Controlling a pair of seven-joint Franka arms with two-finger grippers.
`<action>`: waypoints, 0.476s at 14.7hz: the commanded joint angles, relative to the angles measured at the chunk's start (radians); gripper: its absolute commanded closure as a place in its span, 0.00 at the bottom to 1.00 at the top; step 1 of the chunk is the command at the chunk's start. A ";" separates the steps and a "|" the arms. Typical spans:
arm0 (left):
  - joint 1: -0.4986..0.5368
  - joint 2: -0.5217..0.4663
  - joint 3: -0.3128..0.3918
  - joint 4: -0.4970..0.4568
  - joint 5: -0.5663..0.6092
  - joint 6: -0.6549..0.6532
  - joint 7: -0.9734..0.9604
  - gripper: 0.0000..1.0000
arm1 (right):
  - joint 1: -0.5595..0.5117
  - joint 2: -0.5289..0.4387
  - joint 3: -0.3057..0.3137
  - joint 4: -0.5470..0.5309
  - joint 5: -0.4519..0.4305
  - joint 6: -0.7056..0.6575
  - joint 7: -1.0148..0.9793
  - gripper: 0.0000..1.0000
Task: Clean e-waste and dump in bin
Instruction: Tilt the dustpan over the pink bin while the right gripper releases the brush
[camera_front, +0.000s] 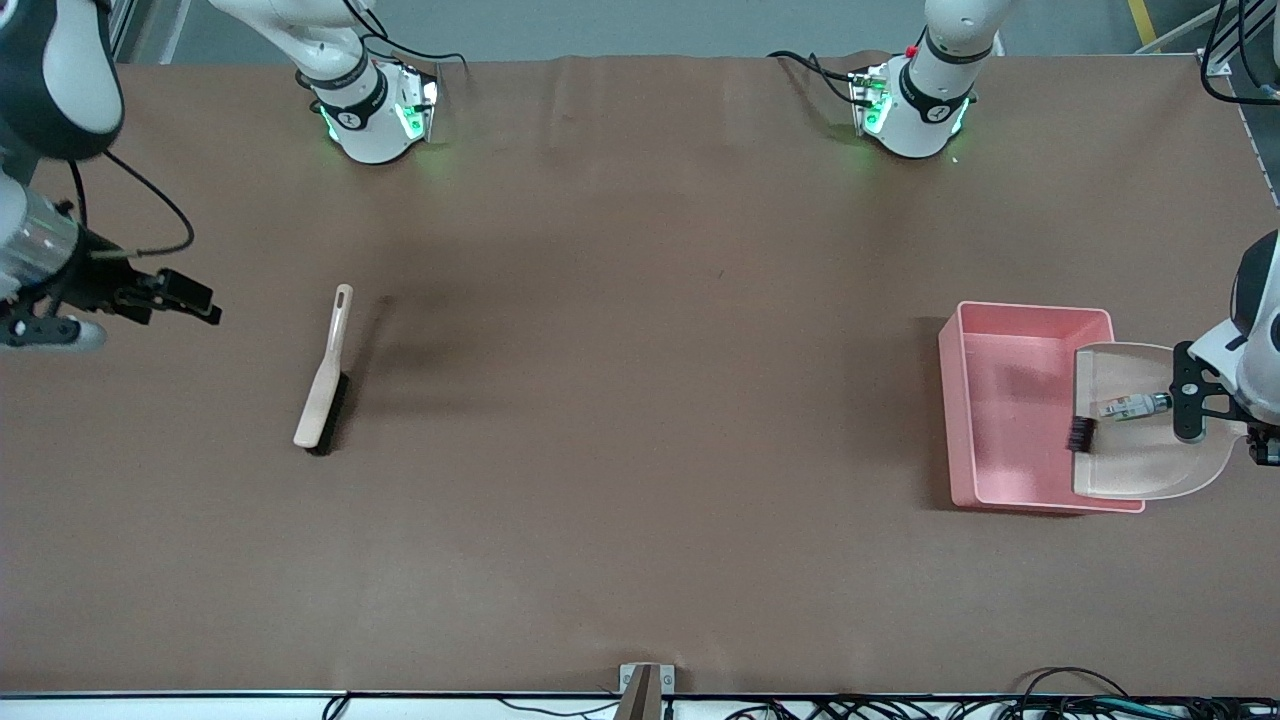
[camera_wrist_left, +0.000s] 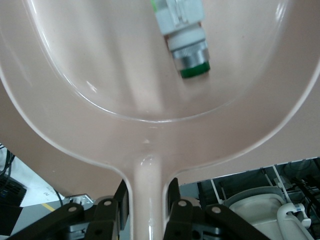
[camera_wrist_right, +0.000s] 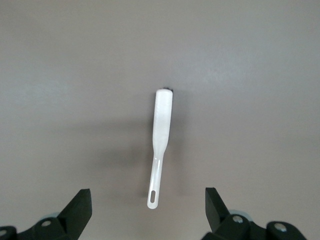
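E-waste (camera_front: 1135, 406) sits in the dustpan (camera_front: 1140, 470) over the bin (camera_front: 1000, 400) — left gripper (camera_wrist_left: 148, 200) fingers clamp its handle — right gripper (camera_wrist_right: 148, 212) hangs open.

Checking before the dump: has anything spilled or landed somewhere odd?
No spill shows. The white component and maroon block still sit in the dustpan, held over the pink bin by the left gripper.

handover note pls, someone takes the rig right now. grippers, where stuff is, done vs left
Left gripper: shut on the dustpan handle, holding it over the pink bin.
Right gripper: open, moving above the table away from the brush, which lies flat at the right arm's end.
Done: white component and maroon block are swept into the dustpan.
Left: tip both into the bin; neither is in it yet.
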 joint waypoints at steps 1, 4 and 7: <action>-0.019 -0.023 0.001 0.003 0.051 -0.021 -0.005 0.88 | 0.000 -0.042 0.011 0.027 -0.019 -0.056 0.019 0.00; -0.054 -0.021 0.001 0.019 0.060 -0.023 0.002 0.88 | 0.000 -0.036 0.009 0.130 -0.021 -0.164 0.019 0.00; -0.080 -0.023 0.001 0.026 0.063 -0.035 0.003 0.88 | -0.005 -0.033 0.008 0.190 -0.021 -0.181 0.012 0.00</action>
